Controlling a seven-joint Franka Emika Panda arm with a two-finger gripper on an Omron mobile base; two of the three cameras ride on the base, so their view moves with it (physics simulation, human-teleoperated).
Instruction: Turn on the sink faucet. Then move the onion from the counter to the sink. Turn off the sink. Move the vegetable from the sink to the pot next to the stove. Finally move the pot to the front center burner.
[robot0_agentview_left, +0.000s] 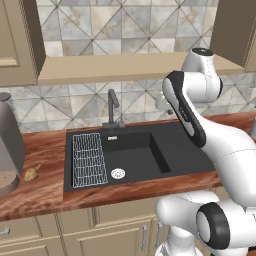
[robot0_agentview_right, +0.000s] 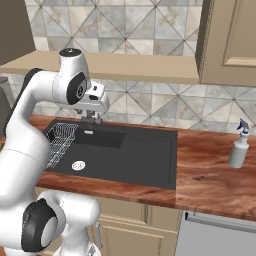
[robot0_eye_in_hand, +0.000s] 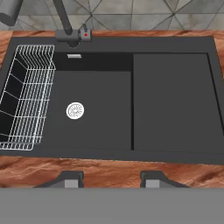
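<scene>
Claw (robot0_eye_in_hand: 111, 177) hangs above the sink's near edge, looking down into it; jaws part-open w/ a clear gap, nothing between them, so empty. Tips sit over the wood counter (robot0_eye_in_hand: 109, 168) strip at the front of the sink (robot0_eye_in_hand: 175, 109).

Straight ahead of the claw: basin floor, dry-looking, drain (robot0_eye_in_hand: 75, 110) ahead and to its left. Wire rack (robot0_eye_in_hand: 24, 98) further left, inside the basin. Raised drainboard part of the sink is ahead-right. Faucet (robot0_eye_in_hand: 65, 24) at the far side, ahead-left, w/ its handle base beside it; no water stream seen, so I judge it's off.

Onion (robot0_agentview_left: 32, 173) lies well off to the claw's left on the counter, near a big grey appliance (robot0_agentview_left: 9, 145), prob. a coffee machine, though can't confirm. Spray bottle (robot0_agentview_right: 239, 147) stands far to the claw's right.

Progress, as I read it: basically at the start. Faucet not on yet, onion not in the sink, nothing washed. Left to do: faucet on, onion to sink, faucet off, onion to pot, pot to front center burner. Stove not seen from here.
</scene>
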